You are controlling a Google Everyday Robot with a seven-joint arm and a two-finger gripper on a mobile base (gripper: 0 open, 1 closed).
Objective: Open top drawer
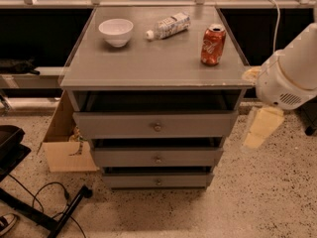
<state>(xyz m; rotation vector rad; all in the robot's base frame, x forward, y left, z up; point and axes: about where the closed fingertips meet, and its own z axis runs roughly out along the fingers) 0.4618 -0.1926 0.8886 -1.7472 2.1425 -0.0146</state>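
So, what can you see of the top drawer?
The top drawer is grey and looks wooden, with a wide front panel and one small round brass knob at its centre. It seems slightly pulled out; a dark gap shows above it. Nothing touches it: the gripper hangs apart, to its right.

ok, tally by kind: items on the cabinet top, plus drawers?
Bowl: 1
Bottle: 1
Can: 1
Drawers: 3 (top drawer, middle drawer, bottom drawer)
Total: 6
Gripper hangs right of the cabinet, level with the top drawer.
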